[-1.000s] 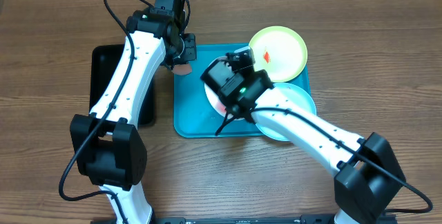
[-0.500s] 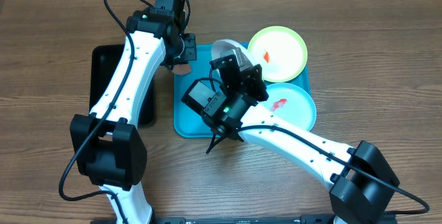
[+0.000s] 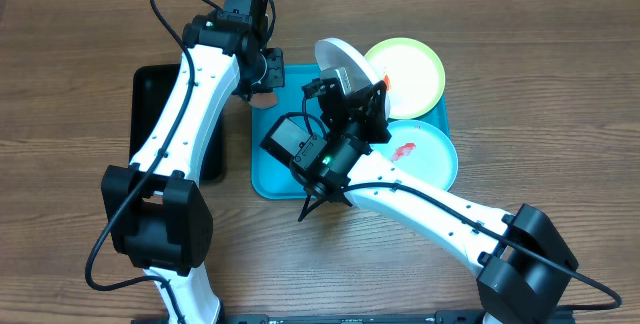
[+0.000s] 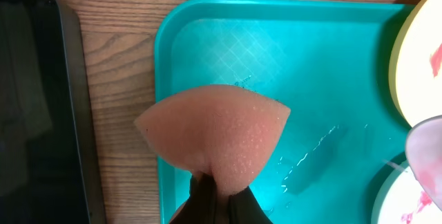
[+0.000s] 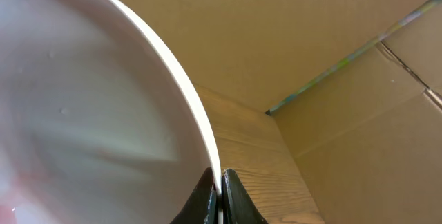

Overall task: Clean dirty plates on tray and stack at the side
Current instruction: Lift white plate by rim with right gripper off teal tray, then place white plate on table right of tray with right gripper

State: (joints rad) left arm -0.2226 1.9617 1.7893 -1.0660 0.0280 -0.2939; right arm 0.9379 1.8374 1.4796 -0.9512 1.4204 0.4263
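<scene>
One wooden desk carries three round plates: one white plate, one yellow-green plate and one light blue plate. There are two trays, one turquoise tray and one black tray, and a single pink sponge. Two robot arms each bear one tool: the left tool and the right tool.
</scene>
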